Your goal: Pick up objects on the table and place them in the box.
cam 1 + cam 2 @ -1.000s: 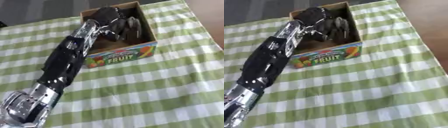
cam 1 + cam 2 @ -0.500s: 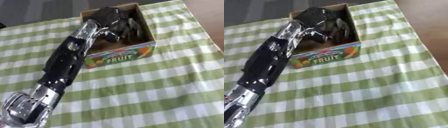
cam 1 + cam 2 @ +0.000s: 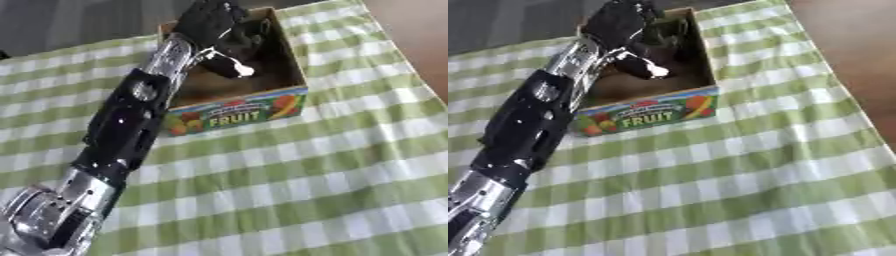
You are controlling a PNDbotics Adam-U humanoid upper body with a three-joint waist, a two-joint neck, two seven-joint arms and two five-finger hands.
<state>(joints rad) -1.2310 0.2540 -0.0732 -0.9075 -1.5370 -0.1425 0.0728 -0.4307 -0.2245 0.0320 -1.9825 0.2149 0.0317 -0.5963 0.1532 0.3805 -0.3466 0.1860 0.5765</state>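
My desk's green-and-white checked cloth (image 3: 289,185) lies bare nearby. At twelve o'clock my left hand (image 3: 208,20) hangs inside the cardboard fruit box (image 3: 236,114), fingers opened, letting go of a dark object (image 3: 249,37) whose shape I cannot tell; release goes straight down.

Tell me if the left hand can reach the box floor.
Probably yes: the left hand is already over the open box, nothing covering its top, though dark things inside may lie in between.
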